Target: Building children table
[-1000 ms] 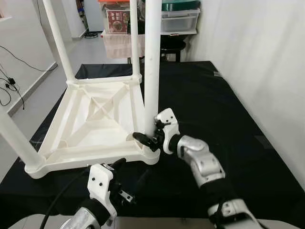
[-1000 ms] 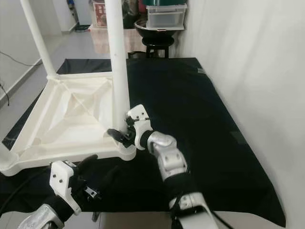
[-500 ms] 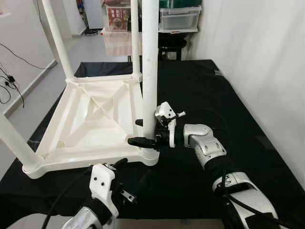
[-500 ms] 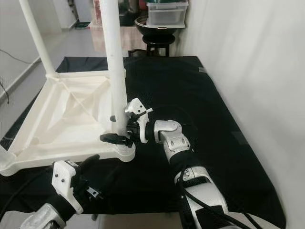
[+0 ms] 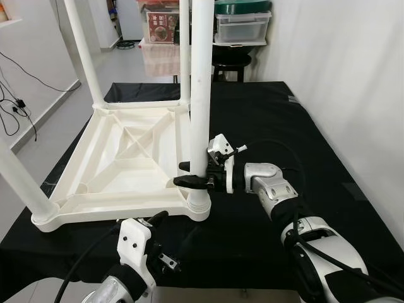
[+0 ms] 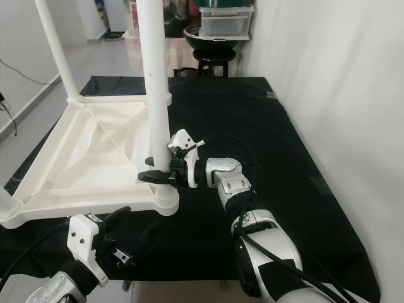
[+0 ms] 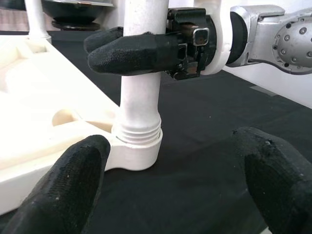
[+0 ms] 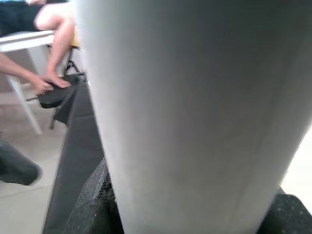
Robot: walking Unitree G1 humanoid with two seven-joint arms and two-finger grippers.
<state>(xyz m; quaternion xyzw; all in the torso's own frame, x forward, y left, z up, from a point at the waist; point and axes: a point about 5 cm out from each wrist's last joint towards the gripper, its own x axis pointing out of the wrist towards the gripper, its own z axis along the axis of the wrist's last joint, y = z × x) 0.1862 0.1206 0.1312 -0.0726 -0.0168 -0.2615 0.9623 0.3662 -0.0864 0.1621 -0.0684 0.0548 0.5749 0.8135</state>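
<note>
Right pincer (image 5: pixel 194 175) clamped low on the near table leg (image 5: pixel 201 82); left pincer (image 7: pixel 170 180) apart below. Leg looks light, stiff, smooth plastic (slippery?); grip near threaded socket (image 7: pixel 138 141).

Nothing legible from where I stood: the red box (image 5: pixel 159 19) on the far shelf carried a printed label, but it was too small to read.

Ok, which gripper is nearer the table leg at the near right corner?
Right. The right gripper has its fingers clamped around the table leg just above the corner socket. The left gripper hangs open below and in front of that corner, not touching it.
</note>
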